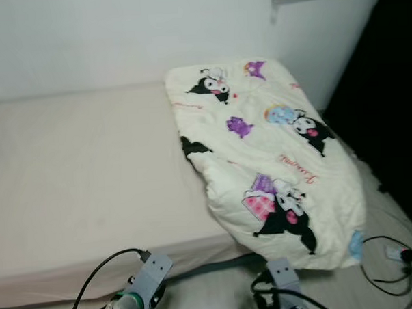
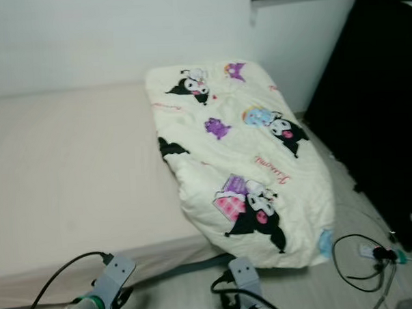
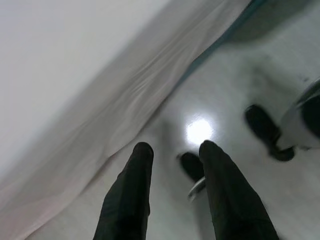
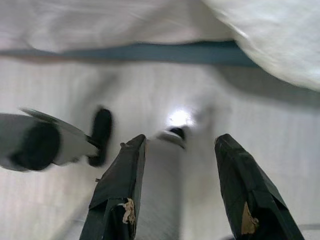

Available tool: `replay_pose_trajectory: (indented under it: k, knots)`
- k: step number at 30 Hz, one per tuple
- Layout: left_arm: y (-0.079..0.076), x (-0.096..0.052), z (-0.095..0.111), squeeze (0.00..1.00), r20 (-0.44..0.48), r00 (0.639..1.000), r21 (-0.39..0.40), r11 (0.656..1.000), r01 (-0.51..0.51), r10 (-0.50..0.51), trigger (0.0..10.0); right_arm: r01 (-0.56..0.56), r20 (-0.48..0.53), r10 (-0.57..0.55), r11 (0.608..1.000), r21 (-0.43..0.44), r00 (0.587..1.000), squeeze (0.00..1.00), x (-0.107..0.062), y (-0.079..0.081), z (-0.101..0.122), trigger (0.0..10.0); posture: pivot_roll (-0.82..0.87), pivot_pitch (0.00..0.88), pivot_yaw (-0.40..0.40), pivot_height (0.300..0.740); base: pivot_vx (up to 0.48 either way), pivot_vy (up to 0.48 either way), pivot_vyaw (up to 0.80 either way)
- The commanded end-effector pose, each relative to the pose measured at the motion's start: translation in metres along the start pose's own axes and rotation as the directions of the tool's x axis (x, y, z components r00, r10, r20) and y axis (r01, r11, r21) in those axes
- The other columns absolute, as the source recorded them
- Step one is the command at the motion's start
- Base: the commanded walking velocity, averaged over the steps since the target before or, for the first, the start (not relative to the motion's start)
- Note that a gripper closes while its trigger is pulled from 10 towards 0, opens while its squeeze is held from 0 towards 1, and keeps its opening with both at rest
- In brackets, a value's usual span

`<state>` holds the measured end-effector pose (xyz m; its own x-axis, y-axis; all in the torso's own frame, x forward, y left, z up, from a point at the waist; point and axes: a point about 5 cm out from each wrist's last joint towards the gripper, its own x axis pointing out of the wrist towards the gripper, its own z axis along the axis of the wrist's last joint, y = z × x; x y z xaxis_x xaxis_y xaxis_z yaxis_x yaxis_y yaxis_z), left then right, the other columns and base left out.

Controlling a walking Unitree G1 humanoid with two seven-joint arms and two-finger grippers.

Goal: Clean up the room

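While both arms hang low at the bed's near edge, the step in hand looks like the approach to the quilt, so my call is: close in square to the mattress (image 1: pixel 84 180) first, then reach. Left gripper (image 3: pixel 172 150) points down at the floor (image 3: pixel 240 75) just beside the sheet's hanging edge, fingers (image 3: pixel 130 195) parted, holding nothing. Bare beige mattress takes up the left and centre of the head views, nothing on it that I can see. Right gripper (image 4: pixel 180 142) also aims at the floor by the bed's base, fingers spread wide, released, empty; tape on the pads looks frayed, so grip on slick fabric may be weaker. Quilt (image 1: pixel 268 158) sits at the right end of the bed: cream, cartoon prints in black, purple, pink and blue, bunched and skewed, its near corner spilling over the edge toward the floor. It's soft and bulky, so I'd pinch a fold near the overhanging corner with each gripper well apart, lift before pulling, and avoid dragging it. Far right on the floor, a black cable (image 1: pixel 392 259) loops next to the dark cabinet (image 1: pixel 387 85); snag risk for feet, so I'd stay left of it.
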<state>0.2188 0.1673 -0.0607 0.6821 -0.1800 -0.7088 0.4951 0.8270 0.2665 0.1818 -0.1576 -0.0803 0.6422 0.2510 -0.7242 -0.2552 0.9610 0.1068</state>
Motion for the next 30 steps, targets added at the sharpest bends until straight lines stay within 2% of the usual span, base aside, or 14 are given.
replay_pose_trajectory:
  k: [1,6,13,20,21,24,25,26,27,28,29,30]
  knots:
    - [0.001,-0.003,-0.011,0.0,-0.035,0.999,0.002,1.0,0.003,-0.003,10.0,-0.021,-0.018,0.021,1.0,0.012,1.0,0.0,0.001,0.009,-0.005,10.0,-0.09,0.017,0.052,0.74,0.0,-0.319,0.0]
    - [0.001,-0.003,-0.011,0.0,-0.039,0.999,0.001,1.0,0.001,-0.001,10.0,-0.021,-0.017,0.022,1.0,0.013,1.0,0.0,0.001,0.009,-0.005,10.0,-0.09,0.018,0.053,0.74,0.195,-0.311,0.0]
    - [0.001,-0.003,-0.013,0.0,-0.051,0.999,-0.02,1.0,-0.011,0.01,10.0,-0.02,-0.014,0.02,1.0,0.014,1.0,0.0,0.001,0.009,-0.005,10.0,-0.09,0.018,0.053,0.74,0.0,0.0,0.0]
    - [0.006,-0.004,-0.011,0.0,-0.034,0.999,-0.057,0.998,-0.036,0.034,10.0,0.007,0.078,-0.009,0.999,0.031,0.997,0.0,0.003,0.005,0.012,10.0,-0.1,0.018,0.055,0.74,0.0,0.0,0.0]
    - [0.019,-0.003,-0.003,0.0,0.011,0.997,-0.093,0.993,-0.071,0.073,10.0,0.031,0.164,-0.039,0.998,0.051,0.986,0.0,0.004,-0.001,0.028,10.0,-0.1,0.019,0.056,0.74,0.0,0.0,0.0]
    - [0.019,-0.003,-0.003,0.0,0.011,0.997,-0.093,0.993,-0.071,0.073,10.0,0.031,0.164,-0.039,0.998,0.051,0.986,0.0,0.004,-0.001,0.028,10.0,-0.1,0.019,0.056,0.74,0.0,0.0,0.0]
    - [0.028,-0.004,0.003,0.0,0.047,0.994,-0.121,0.988,-0.091,0.097,10.0,0.043,0.213,-0.055,0.997,0.062,0.975,0.0,0.005,-0.004,0.038,10.0,-0.11,0.02,0.058,0.74,0.0,0.0,0.0]
    - [0.044,-0.006,0.014,0.0,0.12,0.984,-0.136,0.984,-0.112,0.129,10.0,0.053,0.285,-0.073,0.996,0.076,0.956,0.0,0.004,-0.007,0.051,10.0,-0.11,0.028,0.064,0.74,0.0,0.0,0.0]
    - [0.044,-0.006,0.014,0.0,0.12,0.984,-0.136,0.984,-0.112,0.129,10.0,0.053,0.285,-0.073,0.996,0.076,0.956,0.0,0.004,-0.007,0.051,10.0,-0.11,0.028,0.064,0.74,0.0,0.0,0.0]
    - [0.055,-0.01,0.022,0.0,0.185,0.971,-0.141,0.982,-0.123,0.148,10.0,0.063,0.342,-0.089,0.994,0.085,0.935,0.0,0.003,-0.01,0.062,10.0,-0.11,0.028,0.064,0.74,0.0,0.0,0.0]
    - [0.055,-0.01,0.022,0.0,0.185,0.971,-0.141,0.982,-0.123,0.148,10.0,0.063,0.342,-0.089,0.994,0.085,0.935,0.0,0.003,-0.01,0.062,10.0,-0.11,0.028,0.064,0.74,0.0,0.0,0.0]
    - [0.067,-0.016,0.034,0.0,0.279,0.947,-0.118,0.985,-0.128,0.157,10.0,0.078,0.409,-0.109,0.993,0.093,0.906,0.0,0.001,-0.014,0.075,10.0,-0.11,0.037,0.065,0.74,0.0,0.0,0.0]
